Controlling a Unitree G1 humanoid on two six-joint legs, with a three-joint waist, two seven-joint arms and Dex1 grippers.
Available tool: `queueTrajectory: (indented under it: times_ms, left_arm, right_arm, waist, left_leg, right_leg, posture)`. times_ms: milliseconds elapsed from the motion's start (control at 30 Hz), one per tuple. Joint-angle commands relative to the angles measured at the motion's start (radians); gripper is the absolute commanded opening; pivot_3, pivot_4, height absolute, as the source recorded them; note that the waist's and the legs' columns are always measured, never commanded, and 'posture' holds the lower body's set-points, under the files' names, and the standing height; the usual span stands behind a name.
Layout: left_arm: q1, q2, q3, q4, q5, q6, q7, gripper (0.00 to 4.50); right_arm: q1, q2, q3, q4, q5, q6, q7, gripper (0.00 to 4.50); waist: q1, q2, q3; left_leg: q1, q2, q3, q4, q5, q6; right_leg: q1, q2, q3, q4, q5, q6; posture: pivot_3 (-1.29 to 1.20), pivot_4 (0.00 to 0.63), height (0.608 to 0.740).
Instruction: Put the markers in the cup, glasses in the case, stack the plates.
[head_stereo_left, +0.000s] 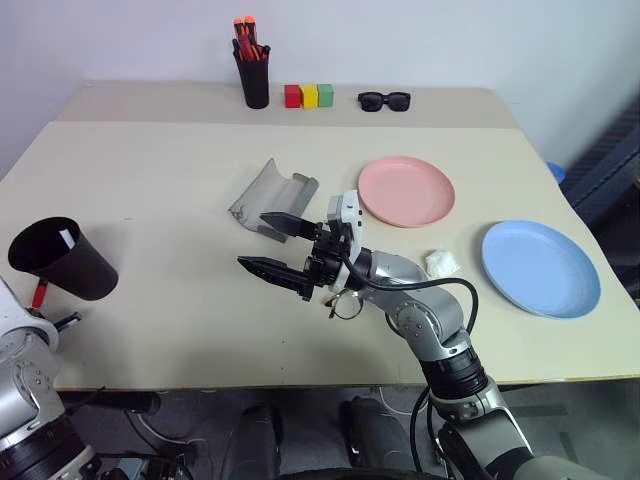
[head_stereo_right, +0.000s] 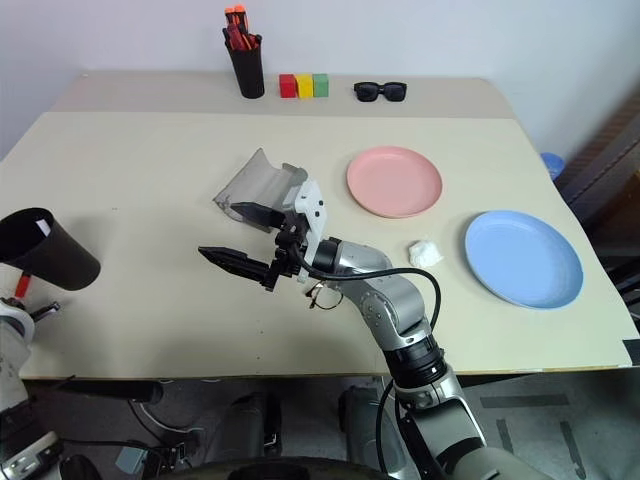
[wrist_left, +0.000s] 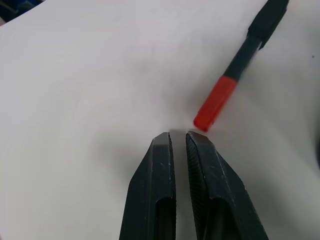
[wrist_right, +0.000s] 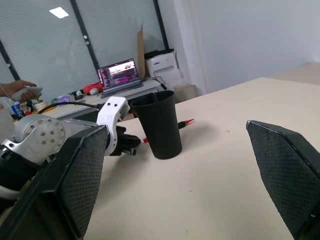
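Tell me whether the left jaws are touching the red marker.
Apart. In the left wrist view the left gripper is shut on nothing, and the red marker lies just past its tips on the table, with a sliver of tabletop between.

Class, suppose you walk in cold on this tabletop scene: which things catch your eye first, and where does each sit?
The robot's right pincer hangs wide open over the middle of the beige table, just above thin wire-rimmed glasses. To its right lie a salmon pink round plate and a light blue round plate. At the left edge stands a wide black tapered cup, a red marker lying beside it.
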Motion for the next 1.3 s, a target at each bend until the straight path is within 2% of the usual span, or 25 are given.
queueTrajectory:
  times_ms: [33, 67, 267, 567, 867, 967, 1167, 1200, 1300]
  left_arm:
    - [0.02, -0.029, 0.033, -0.098, -0.018, 0.02, -0.003, 0.97]
    - [0.022, -0.032, 0.033, -0.103, -0.019, 0.019, -0.006, 1.29]
    - [-0.006, 0.039, 0.008, -0.046, -0.003, 0.022, -0.028, 4.31]
    - [-0.071, 0.146, -0.019, 0.176, -0.007, -0.021, -0.093, 4.31]
    - [-0.124, 0.176, -0.016, 0.319, -0.039, -0.073, -0.143, 4.31]
    - [-0.129, 0.172, -0.011, 0.326, -0.047, -0.077, -0.148, 3.49]
    - [-0.116, 0.156, 0.0, 0.324, -0.055, -0.08, -0.133, 0.4]
    - [-0.113, 0.154, 0.001, 0.322, -0.053, -0.078, -0.129, 0.03]
    - [-0.106, 0.153, 0.003, 0.321, -0.047, -0.077, -0.115, 0.03]
  right_arm:
    - [-0.003, 0.007, -0.012, -0.035, 0.015, -0.01, 0.002, 4.5]
    - [-0.002, 0.007, -0.012, -0.034, 0.015, -0.01, 0.002, 4.5]
    - [-0.009, 0.013, -0.005, -0.025, 0.015, -0.014, 0.012, 4.5]
    - [-0.007, 0.023, -0.006, -0.023, 0.003, -0.023, 0.001, 4.5]
    - [-0.001, 0.017, -0.007, -0.032, 0.0, -0.027, -0.008, 4.5]
    - [0.001, 0.015, -0.006, -0.035, 0.001, -0.027, -0.01, 4.5]
    - [0.003, 0.012, -0.006, -0.04, 0.002, -0.024, -0.01, 4.5]
    - [0.003, 0.011, -0.005, -0.041, 0.002, -0.024, -0.009, 4.5]
    - [0.003, 0.01, -0.005, -0.041, 0.003, -0.022, -0.008, 4.5]
  waist:
    - [0.0, 0.0, 0.0]
    - [0.001, 0.0, 0.0]
    - [0.0, 0.0, 0.0]
    - [0.0, 0.0, 0.0]
    - [0.002, 0.0, 0.0]
    - [0.002, 0.0, 0.0]
    - [-0.003, 0.001, 0.0]
    - [-0.003, 0.001, 0.0]
    - [-0.003, 0.001, 0.0]
  left_leg:
    - [0.0, 0.0, 0.0, 0.0, 0.0, 0.0]
    - [0.0, 0.0, 0.0, 0.0, 0.0, 0.0]
    - [0.0, 0.0, 0.0, 0.0, 0.0, 0.0]
    - [0.0, 0.0, 0.0, 0.0, 0.0, 0.0]
    - [0.0, 0.0, 0.0, 0.0, 0.0, 0.0]
    - [0.0, 0.0, 0.0, 0.0, 0.0, 0.0]
    - [0.0, 0.0, 0.0, 0.0, 0.0, 0.0]
    - [0.0, 0.0, 0.0, -0.001, 0.0, 0.0]
    - [0.0, 0.0, 0.0, -0.001, 0.0, 0.0]
  right_leg:
    - [0.0, 0.0, 0.0, 0.0, 0.0, 0.0]
    - [0.0, 0.0, 0.0, 0.0, 0.0, 0.0]
    - [0.0, 0.0, 0.0, 0.0, -0.001, -0.002]
    - [0.0, 0.0, 0.0, 0.0, -0.001, -0.002]
    - [0.0, 0.0, -0.001, 0.0, -0.001, -0.002]
    - [0.0, -0.001, -0.001, 0.001, -0.001, -0.002]
    - [0.0, -0.002, -0.001, 0.001, 0.0, 0.0]
    - [0.0, -0.002, -0.001, 0.001, 0.0, 0.0]
    - [0.0, -0.002, -0.001, 0.0, 0.0, 0.0]
  posture:
    - [0.0, 0.15, 0.722]
    - [0.0, 0.15, 0.722]
    - [0.0, 0.15, 0.722]
    - [0.0, 0.15, 0.722]
    - [0.0, 0.15, 0.722]
    - [0.0, 0.15, 0.722]
    - [0.0, 0.15, 0.722]
    - [0.0, 0.15, 0.722]
    - [0.0, 0.15, 0.722]
